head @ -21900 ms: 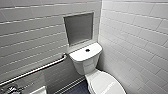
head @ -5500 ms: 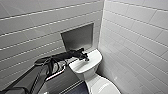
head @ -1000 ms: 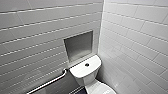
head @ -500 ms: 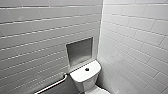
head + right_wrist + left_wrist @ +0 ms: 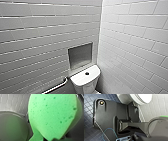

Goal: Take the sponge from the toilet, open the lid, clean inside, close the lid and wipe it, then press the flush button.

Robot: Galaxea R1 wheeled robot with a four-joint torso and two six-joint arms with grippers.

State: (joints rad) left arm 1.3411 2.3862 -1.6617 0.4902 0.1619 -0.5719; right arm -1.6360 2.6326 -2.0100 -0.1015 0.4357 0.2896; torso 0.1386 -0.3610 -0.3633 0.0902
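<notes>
Gripping the sponge (image 5: 52, 115), the right gripper (image 5: 56, 132) is closed on it. The bright green, pitted block sits close before the right wrist camera, clear of any surface. White wall tiles show beyond its upper edge. A grey rounded part lies just beside its lower edge, and I cannot tell what that part is. The gripper's own parts are mostly hidden behind the foam, with a dark curved piece hugging the sponge's far edge.

The left gripper (image 5: 125, 125) hangs low over the dark blue tiled floor (image 5: 89, 105), with the white rounded bowl of the toilet (image 5: 140, 97) near it and white wall tiles to one side. Whether it is open or closed cannot be told. A thin strip of the same green (image 5: 164, 116) shows along the rim of a grey curved part there.

In the head view the toilet's boxy tank stands in the corner where the two tiled walls meet. The round dark flush button (image 5: 87, 73) sits near the middle of the tank cover (image 5: 77, 81). A grey recessed niche (image 5: 80, 56) is set in the wall just above the cover's back edge. A silver grab bar (image 5: 57, 86) runs along the wall beside the tank's left edge.
</notes>
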